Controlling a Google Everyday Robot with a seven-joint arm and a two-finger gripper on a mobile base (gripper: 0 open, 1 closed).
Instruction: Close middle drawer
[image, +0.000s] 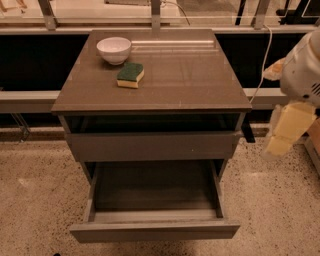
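Down-left of the gripper (281, 136), which hangs beside the cabinet (190, 75), the middle drawer (155, 231) stands pulled far out (gripper's opening: cannot tell).

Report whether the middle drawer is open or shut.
Open: middle drawer pulled far out, grey inside showing. Gripper hangs apart near the view's right edge.

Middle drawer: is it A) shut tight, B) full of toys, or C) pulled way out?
C: the middle drawer sticks far out with its bare grey inside showing. The gripper hangs at the picture's right side, beside the cabinet and clear of the drawer.
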